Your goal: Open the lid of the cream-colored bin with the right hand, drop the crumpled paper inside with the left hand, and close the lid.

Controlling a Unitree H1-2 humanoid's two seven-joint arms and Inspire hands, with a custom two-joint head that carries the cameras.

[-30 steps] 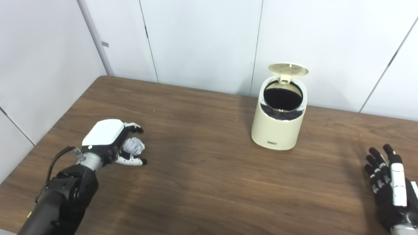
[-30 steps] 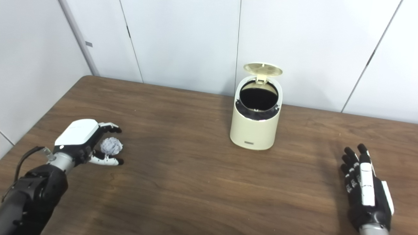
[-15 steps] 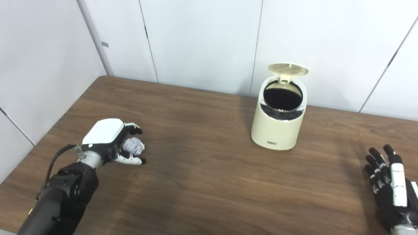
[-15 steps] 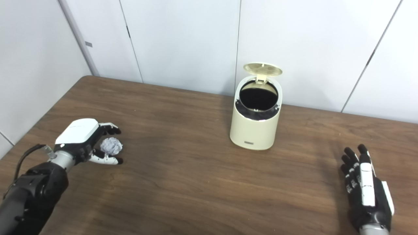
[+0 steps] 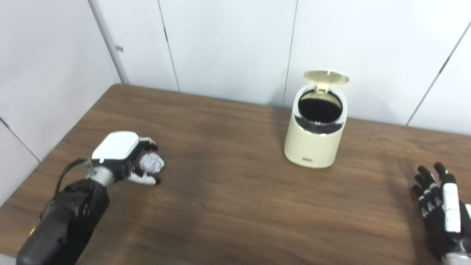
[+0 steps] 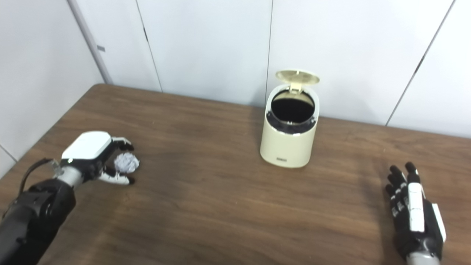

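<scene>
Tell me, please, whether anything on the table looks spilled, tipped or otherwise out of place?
Nothing stands out. The cream-colored bin stands upright with its lid hinged open, the left robot hand is part open around the crumpled paper, and the right robot hand rests open.

Dark wood-grain table [image 5: 235,206] against plain white panelled walls [image 5: 228,44], evenly lit.

The inside of the cream-colored bin [image 5: 316,127] is only black, so its contents cannot be seen, and the small label [image 6: 281,159] low on its front is too small to read. The crumpled paper [image 5: 151,163] is partly covered by the fingers of the left hand [image 5: 123,158], and whether it touches the table [image 5: 235,191] is unclear. The right hand [image 6: 414,215] is cut at the wrist by the bottom edge.
</scene>
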